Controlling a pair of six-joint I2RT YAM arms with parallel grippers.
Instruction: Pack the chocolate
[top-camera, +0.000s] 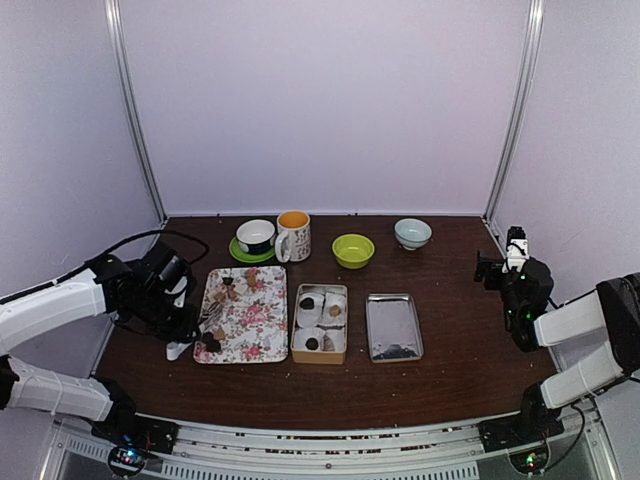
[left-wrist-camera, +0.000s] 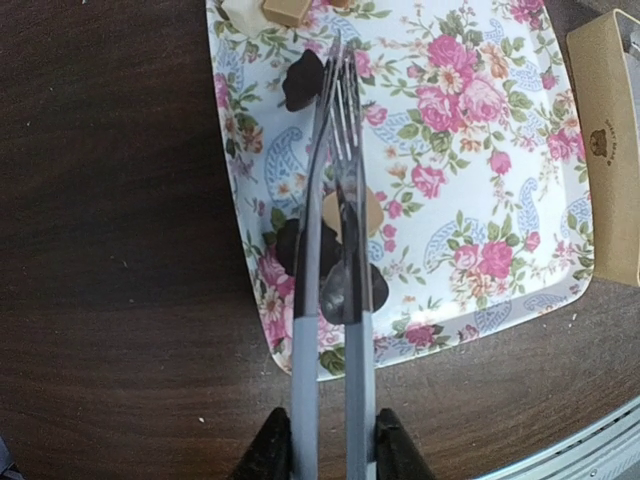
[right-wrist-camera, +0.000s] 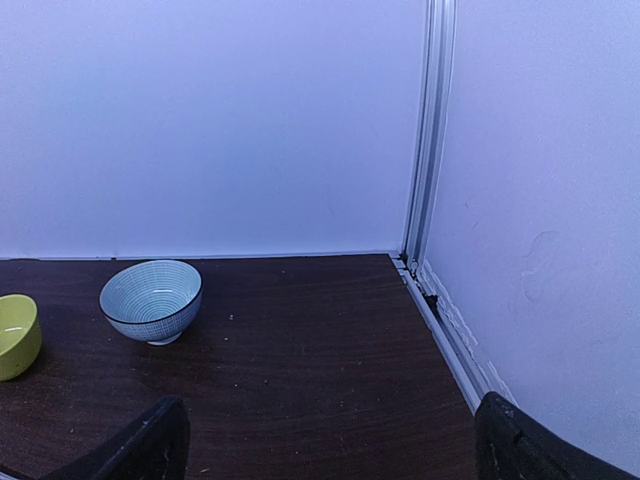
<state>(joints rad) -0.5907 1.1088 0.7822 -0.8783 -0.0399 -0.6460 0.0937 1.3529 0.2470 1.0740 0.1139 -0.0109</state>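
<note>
Several small chocolate lumps lie on the floral tray: a dark one by the tongs' tips, a light brown round one, and dark ones under the tongs' arms. My left gripper is shut on slim silver tongs, whose arms are pressed almost together above the tray. In the top view it sits at the tray's near left edge. The tan tin holds paper cups with chocolates inside. My right gripper is open and empty, off to the right.
A silver tin lid lies right of the tin. At the back stand a cup on a green saucer, a floral mug, a green bowl and a blue bowl. A side wall rail runs close on the right.
</note>
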